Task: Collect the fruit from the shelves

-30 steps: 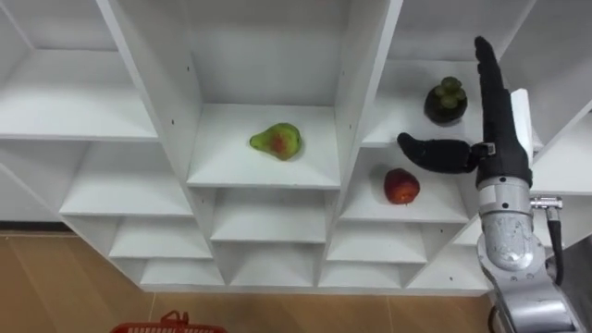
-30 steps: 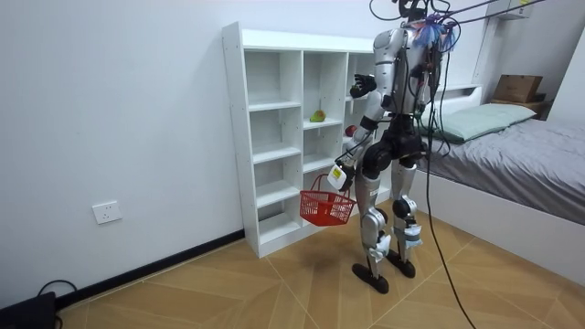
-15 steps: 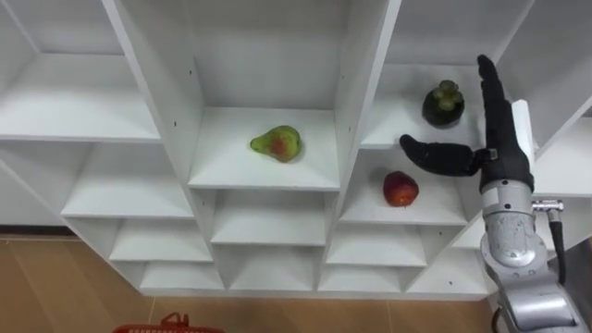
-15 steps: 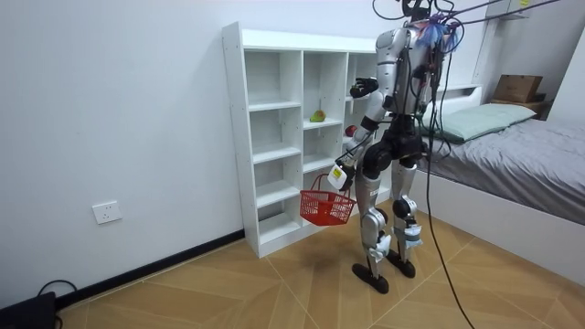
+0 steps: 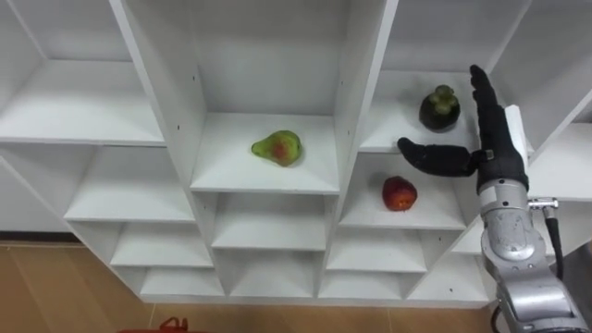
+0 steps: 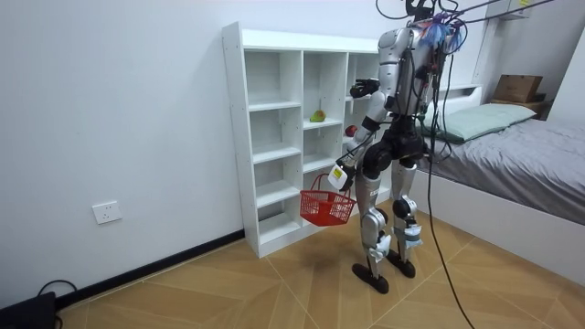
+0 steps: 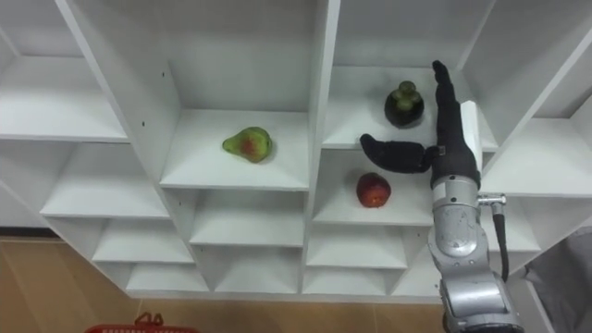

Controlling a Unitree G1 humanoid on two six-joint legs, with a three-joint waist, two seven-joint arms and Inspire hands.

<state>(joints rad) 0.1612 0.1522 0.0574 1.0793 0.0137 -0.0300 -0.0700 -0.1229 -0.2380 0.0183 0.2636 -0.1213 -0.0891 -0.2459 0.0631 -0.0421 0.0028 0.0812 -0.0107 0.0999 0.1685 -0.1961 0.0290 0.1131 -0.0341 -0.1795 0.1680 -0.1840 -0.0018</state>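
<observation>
The robot stands facing the white closet (image 5: 363, 111), right hand (image 5: 495, 153) raised before the right-hand column of shelves. That hand is released and holds nothing: fingers straight up toward 12 o'clock, thumb stuck out toward 9.

There are three fruits, all on the shelves. A dark fruit (image 5: 439, 109) sits at about 10 o'clock from the palm, just beside the fingers. They do not touch. A red apple (image 5: 400, 193) lies one shelf down, at about 8 o'clock, under the thumb. A pear (image 5: 277, 146) lies in the middle column, well off at 9 o'clock.

The red basket (image 6: 326, 207) hangs low at the left hand (image 6: 339, 174). From here I cannot tell how that hand is closed on the handle.

The dark one looks nearest to being picked. It is round and squat with a knobbly cap on top, and its skin looks dull and probably firm. I'd guess it is light, and it may roll on the smooth painted shelf if nudged. I'd wrap it round the belly, thumb on one side and fingers on the other, not by the cap. The apple is glossy and may be slippery. The pear is lopsided, green with a red blush, and best held at the fat end.
</observation>
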